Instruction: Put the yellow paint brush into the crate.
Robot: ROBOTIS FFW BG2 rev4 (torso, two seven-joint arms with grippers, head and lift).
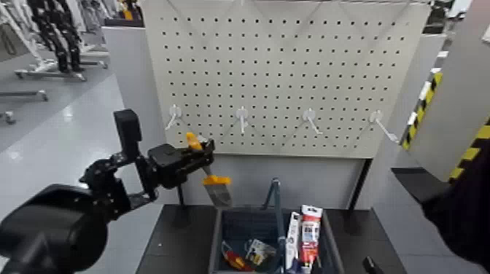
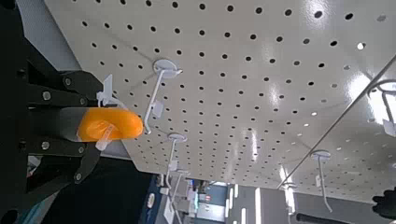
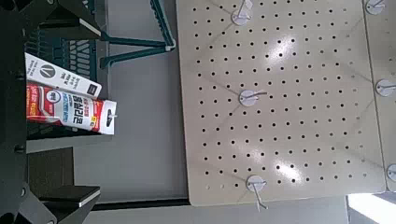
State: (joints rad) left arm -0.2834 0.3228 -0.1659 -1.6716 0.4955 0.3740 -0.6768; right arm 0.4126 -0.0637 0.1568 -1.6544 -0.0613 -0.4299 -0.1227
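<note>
The left gripper [image 1: 204, 156] is hovering in front of the white pegboard [image 1: 292, 73], its fingers closed on the handle of the yellow paint brush [image 1: 211, 178]. The brush is hanging with its greyish bristles pointing down, just above the far-left corner of the crate [image 1: 217, 240] and below the pegboard's row of white hooks [image 1: 242, 116]. In the left wrist view the orange handle end [image 2: 110, 124] is sticking out between the dark fingers.

Inside the crate, the tall central handle [image 1: 275, 197] is splitting the bin; a red-and-white tube [image 1: 310, 232] and a white tube [image 1: 292, 237] are leaning in the right half, while small red and yellow items [image 1: 244, 255] are lying in the left half. The tube's printing is large enough to read in the right wrist view.

The right arm [image 1: 459, 211] is waiting at the right edge; its gripper is open.
</note>
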